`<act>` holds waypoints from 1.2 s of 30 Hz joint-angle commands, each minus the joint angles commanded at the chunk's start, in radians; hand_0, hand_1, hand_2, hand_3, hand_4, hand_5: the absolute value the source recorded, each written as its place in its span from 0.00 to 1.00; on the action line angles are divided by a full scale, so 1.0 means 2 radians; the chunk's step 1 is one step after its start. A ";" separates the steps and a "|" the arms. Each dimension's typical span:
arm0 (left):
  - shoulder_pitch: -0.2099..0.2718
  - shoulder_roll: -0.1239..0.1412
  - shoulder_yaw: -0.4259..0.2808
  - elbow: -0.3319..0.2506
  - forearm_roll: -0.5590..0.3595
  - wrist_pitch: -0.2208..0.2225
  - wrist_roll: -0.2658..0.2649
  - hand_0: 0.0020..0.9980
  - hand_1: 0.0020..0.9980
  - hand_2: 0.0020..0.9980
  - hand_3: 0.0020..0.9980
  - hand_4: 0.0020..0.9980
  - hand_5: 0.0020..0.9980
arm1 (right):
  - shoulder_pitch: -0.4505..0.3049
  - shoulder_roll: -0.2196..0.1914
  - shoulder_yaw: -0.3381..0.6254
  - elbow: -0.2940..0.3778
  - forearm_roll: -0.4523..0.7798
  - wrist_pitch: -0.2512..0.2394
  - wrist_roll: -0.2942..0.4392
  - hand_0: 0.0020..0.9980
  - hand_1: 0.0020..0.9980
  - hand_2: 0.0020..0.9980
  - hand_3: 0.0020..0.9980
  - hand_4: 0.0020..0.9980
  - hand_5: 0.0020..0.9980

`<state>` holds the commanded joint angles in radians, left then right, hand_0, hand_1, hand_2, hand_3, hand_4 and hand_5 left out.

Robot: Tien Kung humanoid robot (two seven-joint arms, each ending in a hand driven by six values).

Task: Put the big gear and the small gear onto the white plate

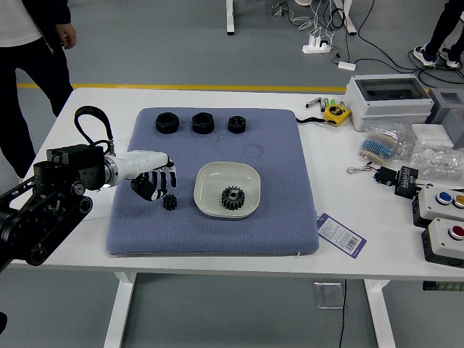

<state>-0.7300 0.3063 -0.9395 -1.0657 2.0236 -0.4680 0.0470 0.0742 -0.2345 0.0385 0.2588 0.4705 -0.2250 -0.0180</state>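
- Evidently, half of the task is done: the big gear (233,197) is held by the white plate (217,177), lying flat and a little towards its near side.
- The small gear (170,202) is left to be placed; it is seen on the blue-grey mat (277,221), to the left of the plate and apart from it.
- By this judgement, one pick and one short transfer are still needed, with room for the small gear offered by the plate's far half.
- The robot's left hand (148,171) is reached in from the left, low over the mat, its white back turned upward and its fingers pointed rightward and down.
- Its fingers are loosely bent and set apart, with nothing seen gripped; the small gear is found just beside them, on the near side, and whether it is touched cannot be told.
- For the pick, the hand would probably have to be brought nearer the table's (90,250) front edge and lowered around the gear's toothed rim; by a misaligned closing, so small a part could be pushed away.
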 joint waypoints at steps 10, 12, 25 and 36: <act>0.004 -0.004 0.004 -0.009 -0.003 0.000 0.002 0.56 0.61 0.66 0.70 0.91 0.00 | -0.001 0.001 0.002 0.000 -0.004 -0.001 -0.001 0.68 0.68 0.75 0.63 0.83 0.74; 0.006 -0.005 0.008 -0.010 -0.003 0.000 0.003 0.56 0.63 0.68 0.73 0.95 0.00 | -0.002 0.001 0.003 0.000 -0.005 -0.001 -0.002 0.68 0.68 0.75 0.63 0.83 0.74; 0.011 -0.018 0.028 0.002 -0.001 0.009 0.001 0.54 0.62 0.68 0.72 0.90 0.00 | -0.004 0.002 0.011 0.000 -0.016 -0.003 -0.005 0.68 0.68 0.75 0.63 0.82 0.74; 0.012 -0.023 0.029 0.020 0.002 0.019 -0.002 0.49 0.54 0.58 0.63 0.74 0.00 | -0.003 0.002 0.014 0.000 -0.021 -0.004 -0.006 0.68 0.68 0.75 0.63 0.82 0.74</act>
<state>-0.7070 0.2610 -0.8823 -1.0256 2.0270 -0.4301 0.0428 0.0677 -0.2302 0.0660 0.2578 0.4285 -0.2324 -0.0309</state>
